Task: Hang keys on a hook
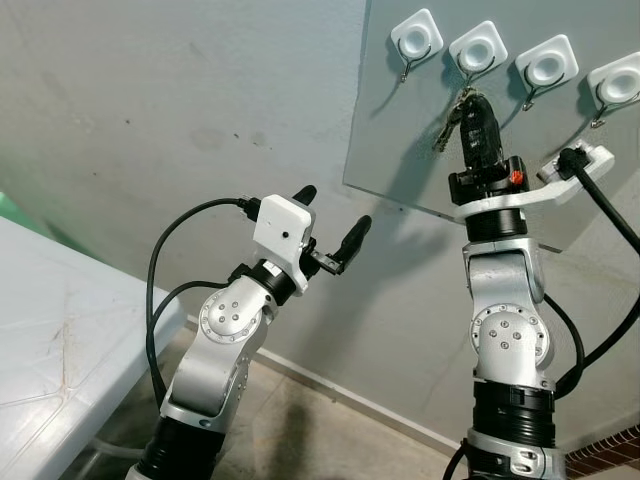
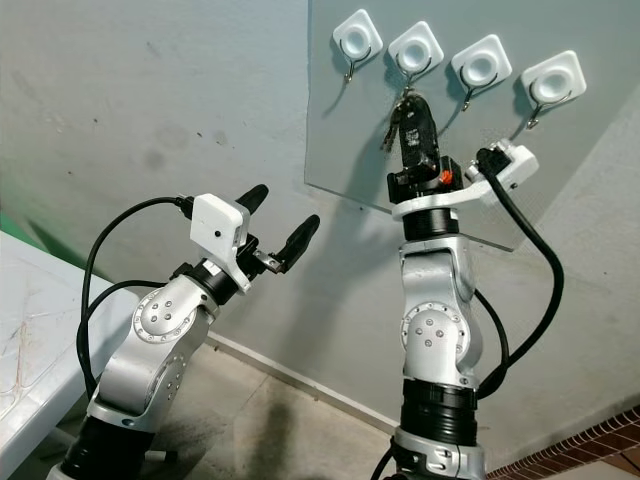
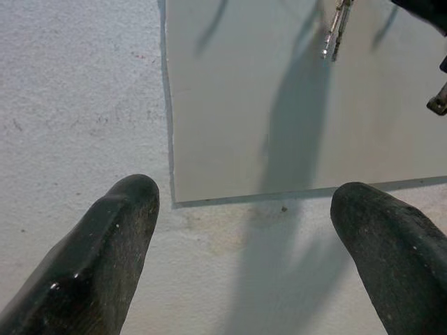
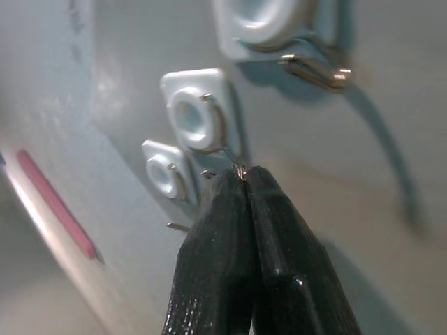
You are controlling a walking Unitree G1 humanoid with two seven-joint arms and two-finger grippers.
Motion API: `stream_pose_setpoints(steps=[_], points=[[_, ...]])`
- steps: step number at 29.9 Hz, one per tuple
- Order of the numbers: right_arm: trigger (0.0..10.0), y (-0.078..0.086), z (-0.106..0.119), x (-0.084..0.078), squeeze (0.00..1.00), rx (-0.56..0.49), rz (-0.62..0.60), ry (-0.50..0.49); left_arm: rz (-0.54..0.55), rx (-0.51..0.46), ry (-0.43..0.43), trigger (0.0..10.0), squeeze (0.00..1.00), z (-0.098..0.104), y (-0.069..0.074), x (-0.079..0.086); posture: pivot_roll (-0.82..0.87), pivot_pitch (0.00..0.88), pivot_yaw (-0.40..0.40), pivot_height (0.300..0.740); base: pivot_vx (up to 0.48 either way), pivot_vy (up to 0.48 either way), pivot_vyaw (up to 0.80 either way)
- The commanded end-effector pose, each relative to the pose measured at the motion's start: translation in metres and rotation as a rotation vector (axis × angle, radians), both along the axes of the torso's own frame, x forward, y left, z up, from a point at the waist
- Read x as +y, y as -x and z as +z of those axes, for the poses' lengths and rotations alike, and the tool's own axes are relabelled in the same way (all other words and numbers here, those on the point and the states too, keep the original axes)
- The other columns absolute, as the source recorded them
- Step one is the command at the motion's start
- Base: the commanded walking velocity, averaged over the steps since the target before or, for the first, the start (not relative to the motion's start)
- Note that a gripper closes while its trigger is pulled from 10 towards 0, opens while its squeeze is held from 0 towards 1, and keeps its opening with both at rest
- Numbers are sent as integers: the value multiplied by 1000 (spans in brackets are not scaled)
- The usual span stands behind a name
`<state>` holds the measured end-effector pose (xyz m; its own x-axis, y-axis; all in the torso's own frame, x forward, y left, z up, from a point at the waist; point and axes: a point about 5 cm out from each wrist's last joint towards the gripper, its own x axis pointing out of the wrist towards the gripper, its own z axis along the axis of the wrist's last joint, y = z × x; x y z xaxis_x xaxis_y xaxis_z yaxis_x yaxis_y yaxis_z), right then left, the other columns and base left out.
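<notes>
Four white square hooks are fixed in a row on a grey panel (image 1: 400,120) on the wall. My right gripper (image 1: 476,100) is raised just under the second hook (image 1: 478,48) from the left and is shut on the keys (image 1: 443,133), which dangle to the left of its fingers. In the right wrist view the shut fingertips (image 4: 234,209) pinch a bit of metal ring close to a hook (image 4: 195,115). My left gripper (image 1: 333,210) is open and holds nothing, lower and to the left, near the panel's bottom corner. The dangling keys (image 3: 335,28) also hang ahead of its fingers (image 3: 105,237).
A white table (image 1: 60,330) stands at the left, by the left arm. The grey wall meets the floor at a pale baseboard (image 1: 330,385). Some brickwork (image 2: 600,440) lies at the lower right.
</notes>
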<state>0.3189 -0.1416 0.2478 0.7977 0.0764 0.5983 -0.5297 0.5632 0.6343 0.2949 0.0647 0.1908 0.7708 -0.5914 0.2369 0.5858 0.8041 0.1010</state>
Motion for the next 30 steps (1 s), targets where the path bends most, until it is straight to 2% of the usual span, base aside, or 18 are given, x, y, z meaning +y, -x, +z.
stream_pose_setpoints(steps=[1,6,7,12,13,15,17,21,24,26,30], points=[[10000,-2,1,-4,0,15,-3,-39,-2,-6,-7,10000,0,1,3,0,-25,55,-4,732,0,0,0],[10000,-3,-1,-3,0,21,14,-64,1,-5,-4,10000,0,1,2,0,-24,57,-6,732,0,0,0],[10000,-3,-2,-3,1000,21,16,-61,2,-2,-3,10000,0,1,2,0,-24,57,-6,732,0,0,0],[10000,-1,-3,0,1000,9,8,8,10,3,1,10000,0,1,2,1,-25,58,-7,732,0,0,0],[10000,1,-6,4,1000,-5,10,81,12,13,10,10000,0,0,2,1,-25,61,-6,732,0,0,0],[10000,2,-8,6,1000,-10,8,126,14,20,17,10000,0,0,2,1,-26,61,-5,732,0,0,0],[10000,4,-16,13,1000,-25,5,283,31,27,23,10000,0,-2,1,3,-27,65,-4,732,0,0,0],[10000,6,-29,17,1000,-13,-4,410,63,52,51,10000,0,-5,-1,7,-28,70,-3,732,0,0,0],[10000,7,-38,16,1000,11,-42,489,101,77,68,10000,0,-10,-4,12,-28,71,-3,732,0,0,0],[10000,9,-49,12,1000,37,-66,546,170,126,105,10000,0,-21,-8,22,-30,72,-3,732,0,0,0],[10000,10,-62,4,1000,93,-132,616,227,162,102,10000,0,-31,-10,30,-32,70,-3,732,0,0,0]])
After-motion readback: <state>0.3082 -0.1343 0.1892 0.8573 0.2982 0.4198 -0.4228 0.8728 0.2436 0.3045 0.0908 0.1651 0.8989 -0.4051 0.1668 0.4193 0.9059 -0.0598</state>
